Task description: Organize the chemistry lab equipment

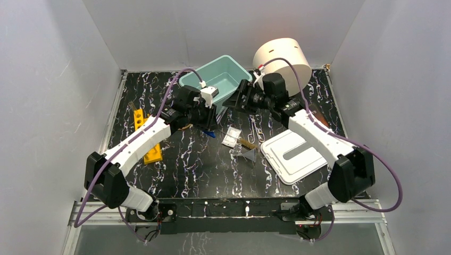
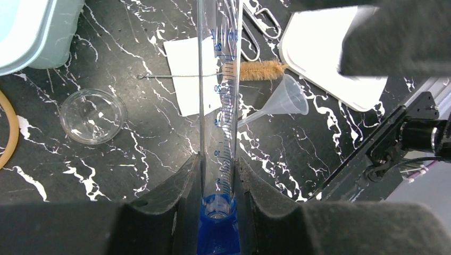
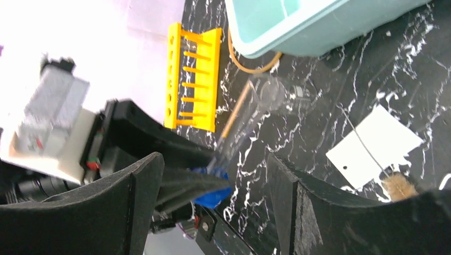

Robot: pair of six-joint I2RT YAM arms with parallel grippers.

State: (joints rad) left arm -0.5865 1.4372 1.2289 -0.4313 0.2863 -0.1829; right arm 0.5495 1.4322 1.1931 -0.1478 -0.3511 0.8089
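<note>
Seen from above, both arms reach to the middle of the far edge of the table, where the teal bin [image 1: 240,66] stands. The left tool [image 1: 210,121] and the right tool [image 1: 236,100] are very near each other just in front of it. In the part of the bin's inside that shows, I see no item. The clear flat packet [image 1: 231,136], the wire-handled brush [image 1: 245,141] and the clear funnel [image 1: 249,155] lie loose on the table's middle. In the left wrist view, the left tool is clenched on the blue-capped clear tube [image 2: 219,106], low at its blue end, so the long glass stands out far beyond the grip. The tiny glass dish [image 2: 93,116] on the table seems to hold nothing. In the right wrist view, the right tool is released, its fingers [image 3: 127,202] wide apart, with the tube's blue end beyond them and touching neither. I think the danger is here: the tools could knock together, or a closing off-centre on the smooth glass could turn the tube in the left grip and drop it.
</note>
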